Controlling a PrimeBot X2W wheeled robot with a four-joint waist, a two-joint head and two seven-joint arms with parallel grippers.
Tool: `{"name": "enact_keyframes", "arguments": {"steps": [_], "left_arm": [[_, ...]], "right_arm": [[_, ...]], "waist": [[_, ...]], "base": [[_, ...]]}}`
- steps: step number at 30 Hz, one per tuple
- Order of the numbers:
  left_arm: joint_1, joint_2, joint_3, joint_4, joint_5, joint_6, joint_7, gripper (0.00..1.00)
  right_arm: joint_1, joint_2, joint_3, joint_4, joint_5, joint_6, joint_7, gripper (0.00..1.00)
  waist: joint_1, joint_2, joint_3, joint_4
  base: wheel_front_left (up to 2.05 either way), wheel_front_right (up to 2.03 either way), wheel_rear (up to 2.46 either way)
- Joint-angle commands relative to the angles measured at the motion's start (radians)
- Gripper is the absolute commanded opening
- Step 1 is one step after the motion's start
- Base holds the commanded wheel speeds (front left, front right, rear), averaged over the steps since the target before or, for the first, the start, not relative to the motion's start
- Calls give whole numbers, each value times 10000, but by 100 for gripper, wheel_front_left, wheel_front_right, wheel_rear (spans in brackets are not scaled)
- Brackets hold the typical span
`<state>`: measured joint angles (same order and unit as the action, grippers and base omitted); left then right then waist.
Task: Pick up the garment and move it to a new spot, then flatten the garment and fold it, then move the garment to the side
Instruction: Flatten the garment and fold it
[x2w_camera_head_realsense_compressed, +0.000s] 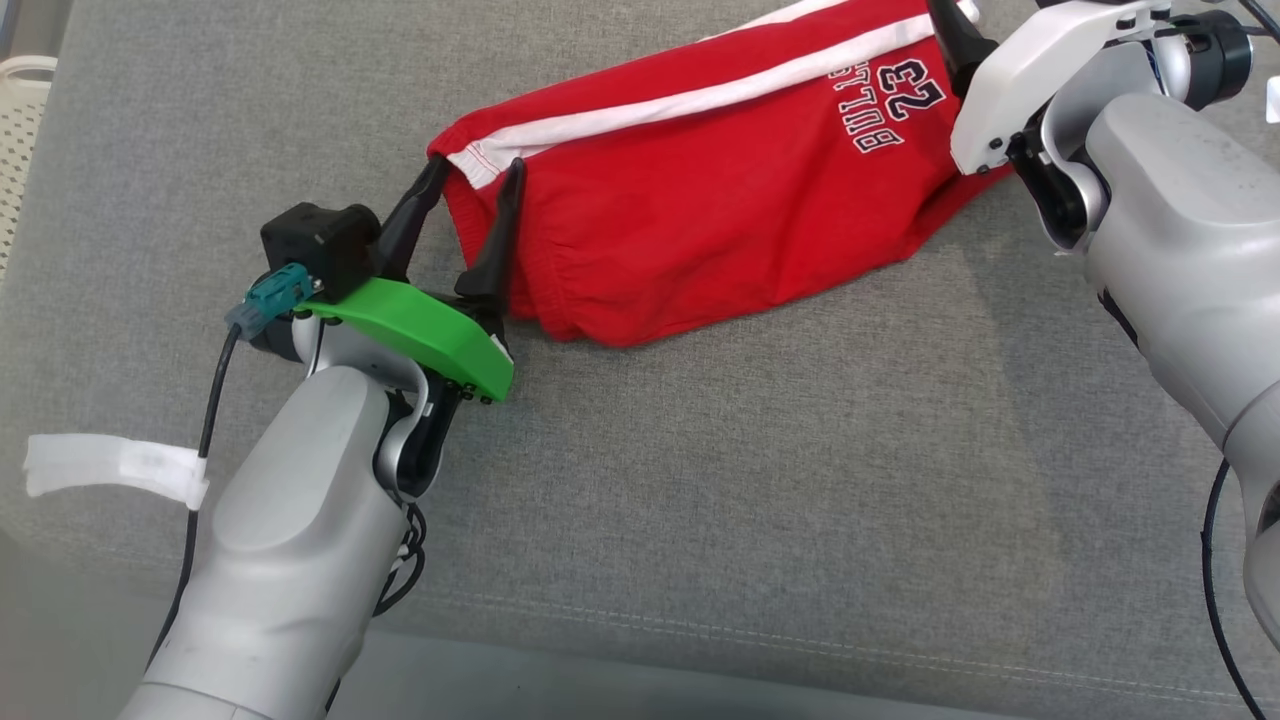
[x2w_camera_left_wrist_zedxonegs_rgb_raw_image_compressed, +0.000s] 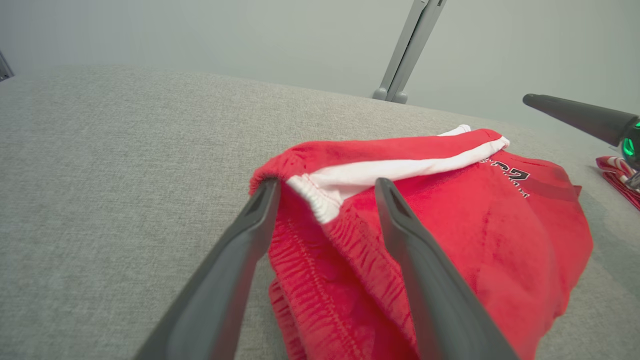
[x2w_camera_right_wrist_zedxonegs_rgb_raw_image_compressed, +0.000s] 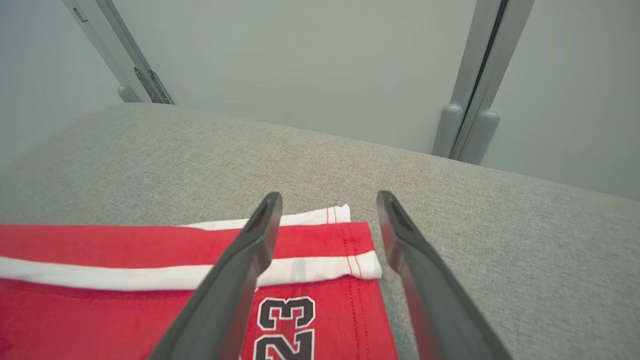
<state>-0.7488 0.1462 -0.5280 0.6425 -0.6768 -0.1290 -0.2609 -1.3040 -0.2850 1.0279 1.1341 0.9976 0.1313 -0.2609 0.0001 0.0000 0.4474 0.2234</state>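
Red shorts (x2w_camera_head_realsense_compressed: 700, 190) on grey cushion (x2w_camera_head_realsense_compressed: 750, 500), left gripper (x2w_camera_head_realsense_compressed: 478, 165) fingers apart, pale basket (x2w_camera_head_realsense_compressed: 20, 110) nearby

In the right wrist view, the red shorts (x2w_camera_right_wrist_zedxonegs_rgb_raw_image_compressed: 150, 280) run off the left edge and the bottom edge. They lie under the right tool (x2w_camera_right_wrist_zedxonegs_rgb_raw_image_compressed: 327, 200). The letters (x2w_camera_right_wrist_zedxonegs_rgb_raw_image_compressed: 282, 345) left of the 23 are mostly hidden by the left finger.

In the head view, the far corner of the shorts goes behind the right arm (x2w_camera_head_realsense_compressed: 1150, 200). One dark finger (x2w_camera_head_realsense_compressed: 955, 40) shows there, and the top edge cuts off its tip. At the left edge sits a pale thing with holes (x2w_camera_head_realsense_compressed: 25, 120), mostly out of the frame.

In the left wrist view, the left tool (x2w_camera_left_wrist_zedxonegs_rgb_raw_image_compressed: 326, 184) hides part of the waistband, and the shorts run off the bottom edge. The print (x2w_camera_left_wrist_zedxonegs_rgb_raw_image_compressed: 507, 172) is hard to read at this slant. A red and white thing (x2w_camera_left_wrist_zedxonegs_rgb_raw_image_compressed: 617, 175) is cut off at the right edge. I cannot tell what it is.
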Motion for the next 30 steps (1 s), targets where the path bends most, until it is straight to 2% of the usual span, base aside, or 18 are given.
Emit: {"name": "enact_keyframes", "arguments": {"steps": [1,18,24,30], "left_arm": [[147,14,99,-15,157,-21,-42,100],[2249,-275,2599,-1880,2484,-19,-43,100],[3144,-531,3486,-3106,3587,109,-41,100],[4085,-735,4240,-4059,4216,170,-41,100]], "right_arm": [[113,-23,26,-10,104,-13,-45,100],[1431,-509,-404,-1017,-259,-13,-53,100],[2001,-492,-445,-792,-197,-13,-54,100],[2347,-466,-310,-471,27,-13,-54,100]], "waist": [[-1,0,-88,-50],[-1,0,-894,-450],[-1,0,-1197,-434],[-1,0,-1387,-357]], "base": [[0,0,0],[0,0,0],[0,0,0],[0,0,0]]}}
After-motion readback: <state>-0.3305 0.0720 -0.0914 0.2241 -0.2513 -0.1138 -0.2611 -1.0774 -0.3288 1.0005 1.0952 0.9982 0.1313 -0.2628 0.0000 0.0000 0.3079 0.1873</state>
